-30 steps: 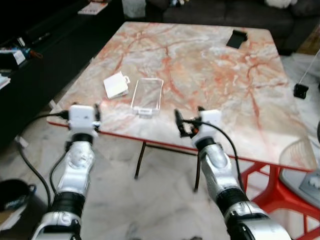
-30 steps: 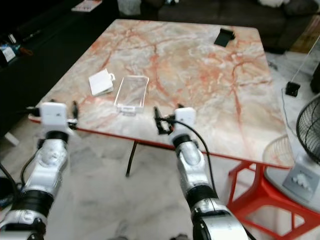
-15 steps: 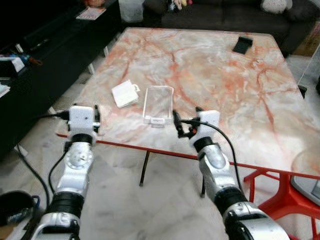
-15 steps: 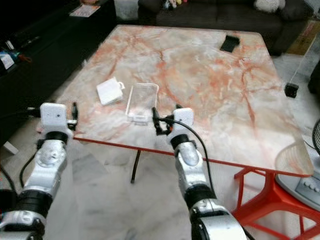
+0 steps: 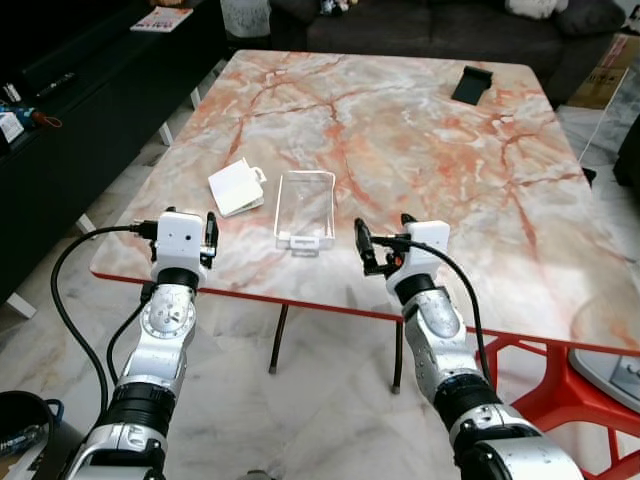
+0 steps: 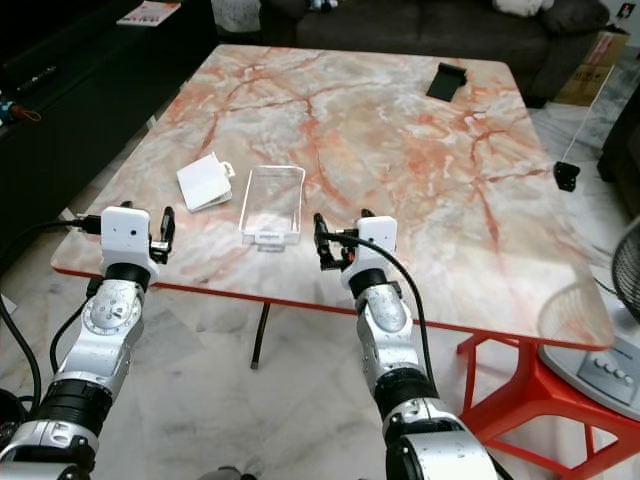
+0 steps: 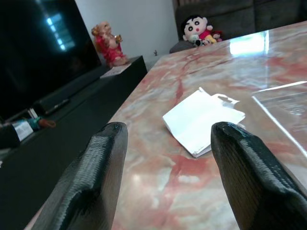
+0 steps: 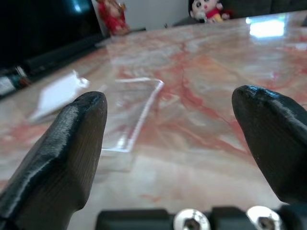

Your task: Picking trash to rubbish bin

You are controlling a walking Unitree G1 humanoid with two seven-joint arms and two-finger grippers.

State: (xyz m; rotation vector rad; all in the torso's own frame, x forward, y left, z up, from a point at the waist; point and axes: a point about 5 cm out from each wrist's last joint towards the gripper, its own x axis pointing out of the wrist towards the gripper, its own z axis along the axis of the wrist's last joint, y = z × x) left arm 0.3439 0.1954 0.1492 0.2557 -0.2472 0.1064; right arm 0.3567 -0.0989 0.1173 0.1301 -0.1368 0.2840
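The clear plastic tray (image 5: 305, 206) lies flat on the marble worktop (image 5: 420, 130), ahead of and between the two tools. Just beside it, ahead of the left tool (image 7: 165, 158), lies a white folded packet (image 5: 234, 187), apart from the tray. The left tool hovers at the worktop's near edge, its fingers (image 7: 98, 167) spread wide, empty, touching nothing. The right tool (image 8: 177, 129) hangs over the near edge too, just short of the tray's near end, fingers (image 8: 72, 139) parted wide and holding nothing. Far across the worktop lies a black object (image 5: 472, 83).
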